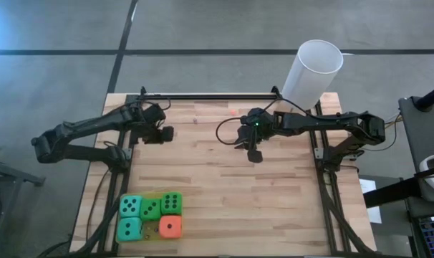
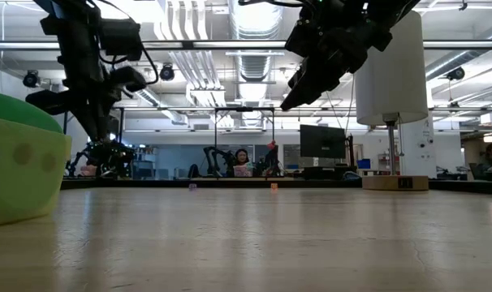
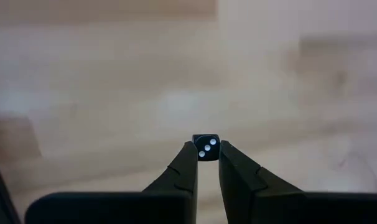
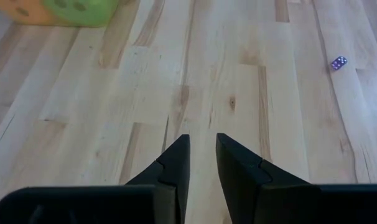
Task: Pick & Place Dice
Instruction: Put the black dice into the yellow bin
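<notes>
The left gripper [image 1: 165, 133] is up off the table [image 1: 224, 193] at its far left side, and its own camera shows the claw pinching a tiny dark die [image 3: 206, 147] right at the fingertips, white pips facing out. It is a tip grip, probably because a cube that small offers nothing more to hold. So this die is in the air, clear of the boards. The right gripper [image 4: 203, 138] hangs over the far middle of the table, its fingers a narrow slit apart with nothing between them, and bare wood below. That looks like an arm holding still and waiting, not carrying. A purple die [image 4: 338, 62], just as tiny, lies on the boards well off to one side of it, a likely target. The big dice [image 1: 151, 216], two teal, two green and one orange-red, sit packed together at the near left corner, touching one another and well apart from both arms. The cylinder [image 1: 314, 72] stands at the far right edge, open end up, a lamp's shade on a stand, and nothing can be seen inside it.
</notes>
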Controlling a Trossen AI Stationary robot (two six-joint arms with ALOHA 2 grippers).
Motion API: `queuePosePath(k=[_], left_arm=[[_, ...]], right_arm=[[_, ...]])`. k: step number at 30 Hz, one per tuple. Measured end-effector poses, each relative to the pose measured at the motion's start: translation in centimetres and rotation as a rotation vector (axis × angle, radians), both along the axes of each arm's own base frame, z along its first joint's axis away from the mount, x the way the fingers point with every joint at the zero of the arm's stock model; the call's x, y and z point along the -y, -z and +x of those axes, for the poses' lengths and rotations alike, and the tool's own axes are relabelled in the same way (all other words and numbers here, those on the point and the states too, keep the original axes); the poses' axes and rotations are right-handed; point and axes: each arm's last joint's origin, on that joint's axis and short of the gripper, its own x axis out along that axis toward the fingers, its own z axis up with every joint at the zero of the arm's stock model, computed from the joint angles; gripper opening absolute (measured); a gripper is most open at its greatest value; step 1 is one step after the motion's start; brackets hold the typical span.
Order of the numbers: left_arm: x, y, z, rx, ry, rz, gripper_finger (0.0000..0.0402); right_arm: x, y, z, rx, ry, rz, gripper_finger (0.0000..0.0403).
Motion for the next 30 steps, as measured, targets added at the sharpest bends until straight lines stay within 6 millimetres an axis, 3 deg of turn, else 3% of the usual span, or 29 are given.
queuePosePath(k=[11,22,30], left_arm=[[2.0,-0.5,-0.5,0.148,0.333,-0.276,0.0043],[4.6,-0.7,0.1,0.16,0.433,-0.444,0.0043],[8.4,-0.8,0.9,0.08,0.441,-0.579,0.0069]], right_arm=[[0.0,0.0,0.0,0.004,0.0,-0.001,0.0091],[0.0,0.0,0.0,0.005,0.0,-0.001,0.0074],[0.0,0.0,0.0,0.006,0.0,-0.001,0.007]])
